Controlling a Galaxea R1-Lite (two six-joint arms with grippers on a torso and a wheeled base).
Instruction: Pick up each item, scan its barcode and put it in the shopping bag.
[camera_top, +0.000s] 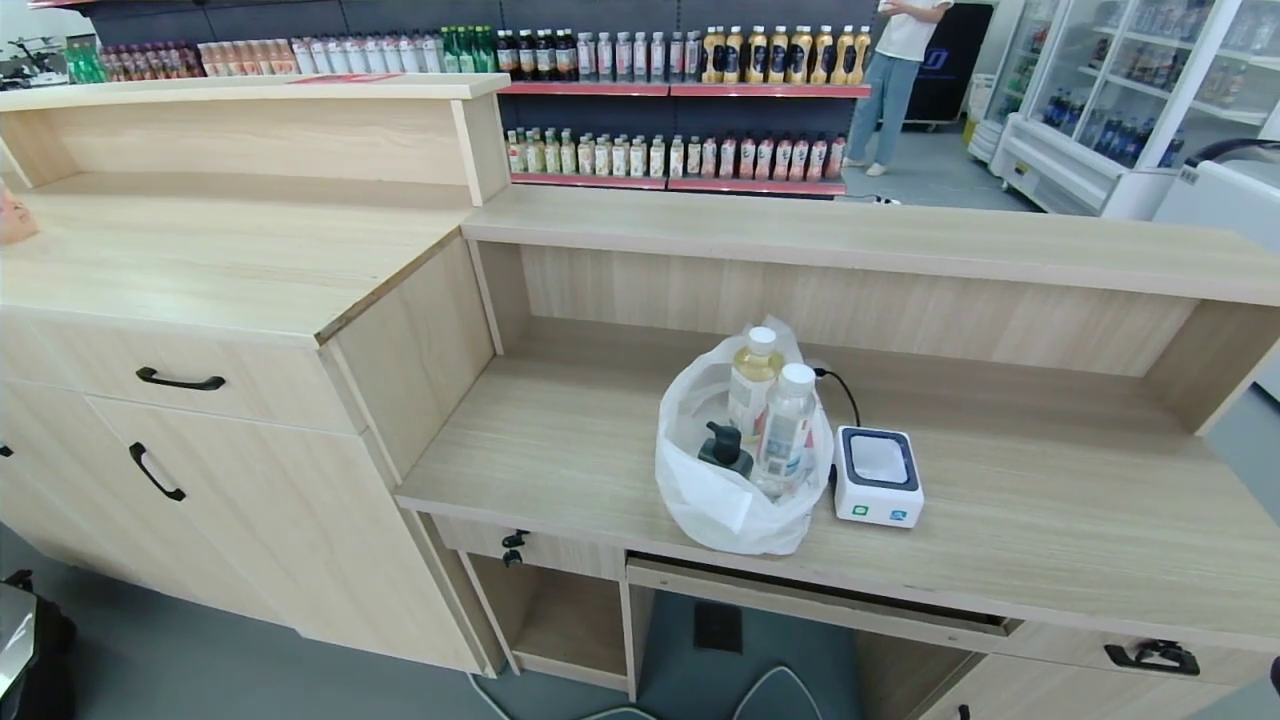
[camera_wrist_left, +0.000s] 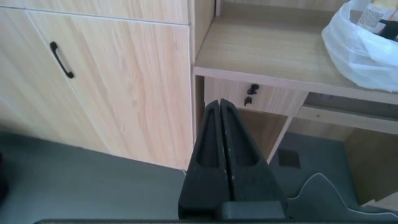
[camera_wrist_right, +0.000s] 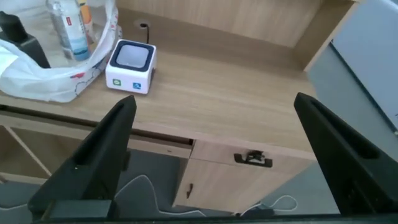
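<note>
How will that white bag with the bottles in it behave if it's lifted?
The bag looks thin and crumpled, so it will probably sag rather than hold shape. The tall bottles stand loose inside and would likely lean together, making it bottom-heavy.

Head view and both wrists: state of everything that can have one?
Shopping bag: open, upright on the counter, three items inside.
Yellow bottle: capped, upright in the bag.
Clear bottle: capped, upright in the bag.
Pump bottle: in the bag, pump head up.
Scanner: on the counter beside the bag, cable attached.
Left pincer: shut, empty.
Right pincer: open, empty.
</note>
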